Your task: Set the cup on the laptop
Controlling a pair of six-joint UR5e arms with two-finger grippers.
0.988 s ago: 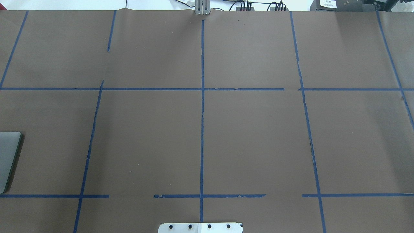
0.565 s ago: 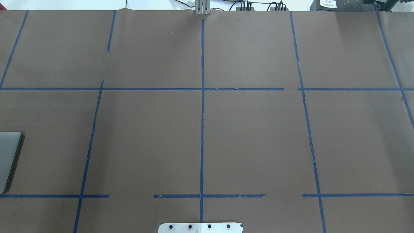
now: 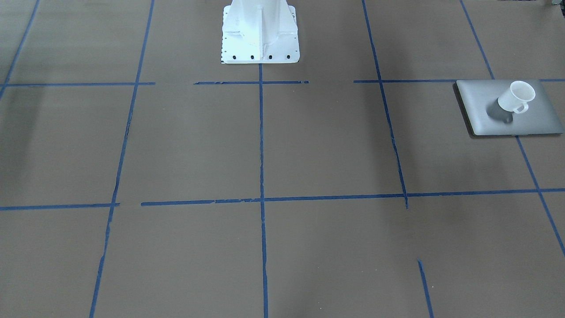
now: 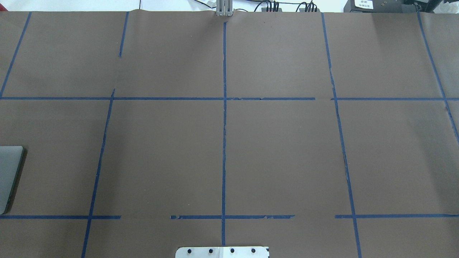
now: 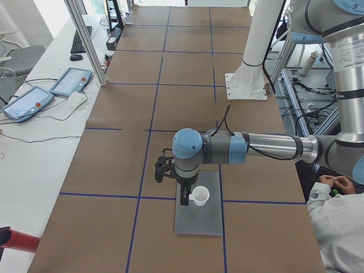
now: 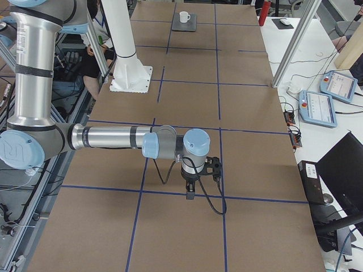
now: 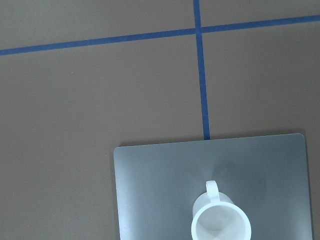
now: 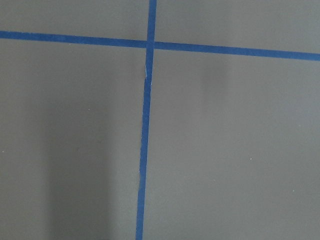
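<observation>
The white cup point(image 3: 516, 98) stands upright on the silver-grey laptop point(image 3: 485, 110), its handle free and no gripper touching it. Both also show in the left wrist view, cup point(image 7: 220, 222) on laptop point(image 7: 160, 190), seen from above with no fingers in view. In the exterior left view my left gripper point(image 5: 183, 196) hangs beside the cup point(image 5: 199, 195) over the laptop point(image 5: 199, 219); I cannot tell if it is open. Only the laptop's corner point(image 4: 9, 175) shows overhead. My right gripper point(image 6: 190, 195) hangs far from the cup point(image 6: 184, 17), over bare table; I cannot tell its state.
Brown table paper with a blue tape grid point(image 3: 261, 198). The white robot pedestal point(image 3: 260, 31) stands at the robot's side of the table. Teach pendants point(image 5: 71, 81) lie on the side bench. A seated person point(image 5: 335, 222) is beside the robot. An aluminium post point(image 5: 85, 40) rises at the table's far edge.
</observation>
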